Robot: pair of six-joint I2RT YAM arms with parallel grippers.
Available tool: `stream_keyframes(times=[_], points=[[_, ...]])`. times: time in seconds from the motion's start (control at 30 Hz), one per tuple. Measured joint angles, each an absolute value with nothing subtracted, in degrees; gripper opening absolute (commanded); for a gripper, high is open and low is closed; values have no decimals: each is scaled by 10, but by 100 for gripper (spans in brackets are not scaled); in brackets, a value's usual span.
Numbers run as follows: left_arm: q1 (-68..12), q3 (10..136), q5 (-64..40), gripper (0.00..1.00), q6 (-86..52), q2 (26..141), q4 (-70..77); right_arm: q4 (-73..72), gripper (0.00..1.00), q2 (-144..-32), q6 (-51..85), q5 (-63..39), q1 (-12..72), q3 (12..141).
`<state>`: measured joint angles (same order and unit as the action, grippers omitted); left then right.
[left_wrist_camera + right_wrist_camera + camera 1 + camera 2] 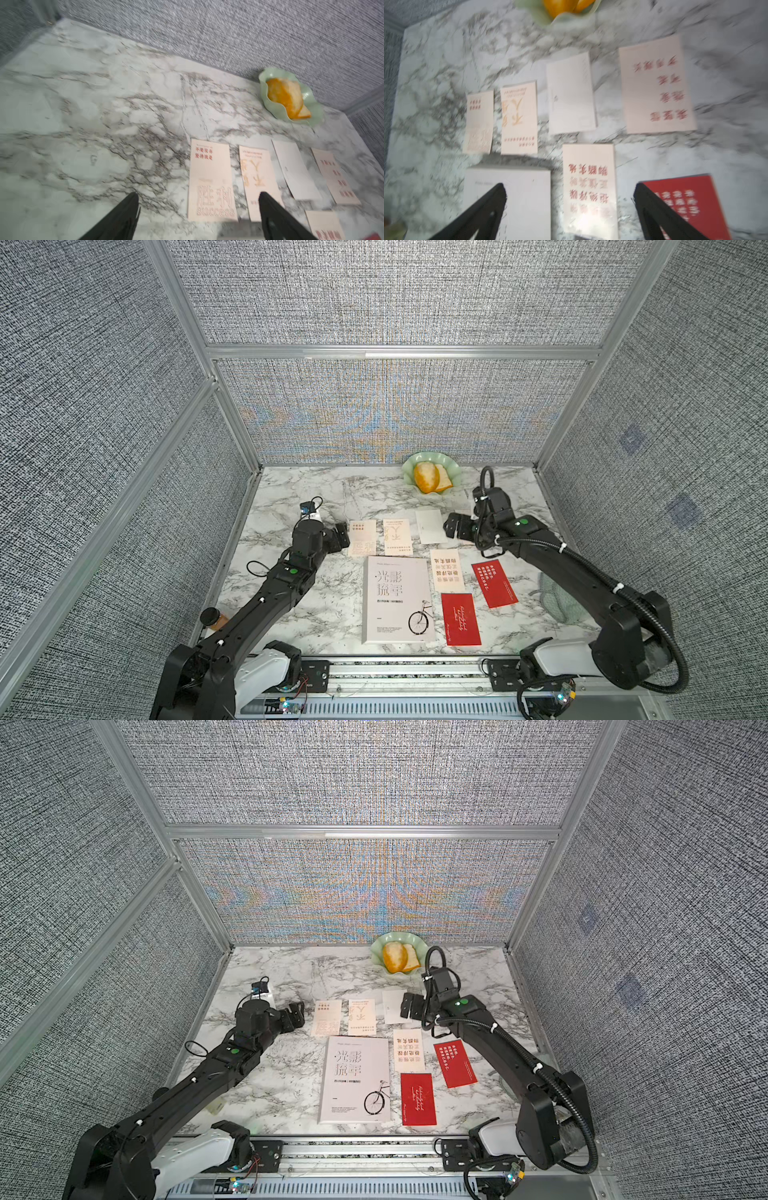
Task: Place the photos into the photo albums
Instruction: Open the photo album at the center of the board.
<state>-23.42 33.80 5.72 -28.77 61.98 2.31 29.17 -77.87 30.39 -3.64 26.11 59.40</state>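
In a top view, the closed photo album [397, 599] is seen on the marble table [291, 497], photos [446, 570] beside it, fabric walls [395, 294] around. Left wrist view: the left gripper [198, 194] is spread empty beside the photos. Right wrist view: the right gripper [570, 185] is likewise parted, empty.

Both top views look steeply down; wrist views skim low (sharing the photos [211, 178]).

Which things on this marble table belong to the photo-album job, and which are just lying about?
Job: large grey-white book-shaped album with bicycle drawing; cream paper cards with red characters; plain white card; red cards with white text.
Lying about: pale green scalloped dish of orange-yellow food; small black-lidded brown jar; green mesh item.
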Motion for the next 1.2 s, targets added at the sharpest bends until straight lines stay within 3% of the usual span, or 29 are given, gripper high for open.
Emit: stream_keyframes(times=[0.5, 0.93, 1.2], points=[[-337, 248, -73, 90, -347, 545, -78, 186, 98, -732, 413, -185, 389, 403], [-356, 168, -153, 90, -376, 525, -54, 88, 95, -775, 462, -212, 431, 347], [-360, 156, -176, 81, -380, 557, -33, 31, 95, -797, 485, -225, 441, 330]])
